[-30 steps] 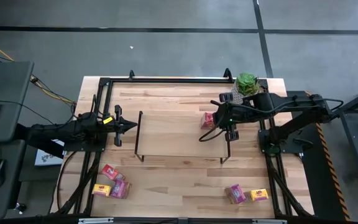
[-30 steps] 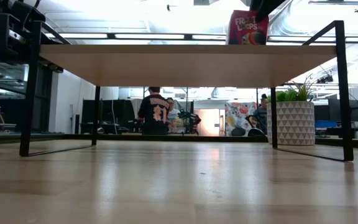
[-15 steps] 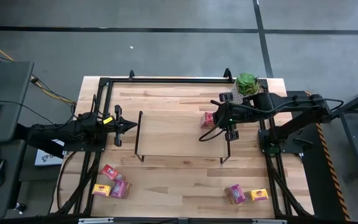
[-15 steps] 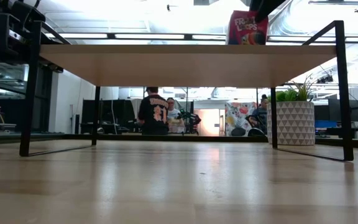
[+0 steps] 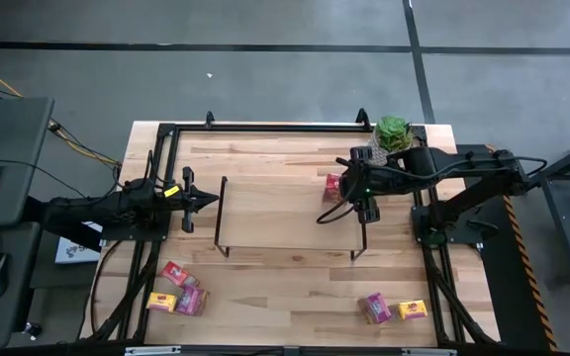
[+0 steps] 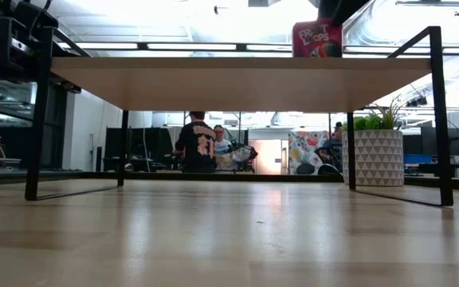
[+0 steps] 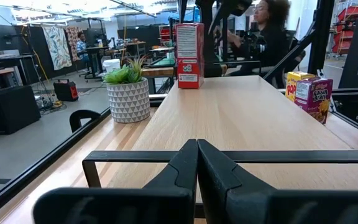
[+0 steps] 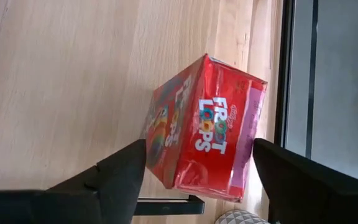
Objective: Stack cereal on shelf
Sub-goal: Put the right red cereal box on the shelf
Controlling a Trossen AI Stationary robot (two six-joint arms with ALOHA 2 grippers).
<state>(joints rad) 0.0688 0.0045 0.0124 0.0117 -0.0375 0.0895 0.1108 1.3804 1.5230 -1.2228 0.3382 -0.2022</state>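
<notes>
A red Froot Loops box (image 5: pixel 333 183) (image 8: pixel 204 127) stands by its bottom on the right end of the light-wood shelf (image 5: pixel 280 213) (image 6: pixel 237 80). My right gripper (image 5: pixel 349 194) (image 8: pixel 201 149) hangs over it, open, one finger (image 8: pixel 126 165) at each side of the box. Whether that finger touches the box's edge I cannot tell. My left gripper (image 5: pixel 209 201) (image 7: pixel 197 152) waits shut, just left of the shelf. Red (image 5: pixel 173 272), yellow (image 5: pixel 161 302) and pink (image 5: pixel 192 300) boxes lie near left. A pink box (image 5: pixel 374 309) and a yellow box (image 5: pixel 413 310) lie near right.
A potted green plant (image 5: pixel 393 132) (image 6: pixel 378 151) stands at the far right corner, close behind my right arm. The black table frame (image 5: pixel 265 127) runs along the edges. Bare wood lies under the shelf (image 6: pixel 229 231) and between the two near groups of boxes. People stand in the room beyond.
The red box has come down a little on the shelf's right end: its top shows lower in the low view, and less of it shows in the high view. Both arms have kept their places.
</notes>
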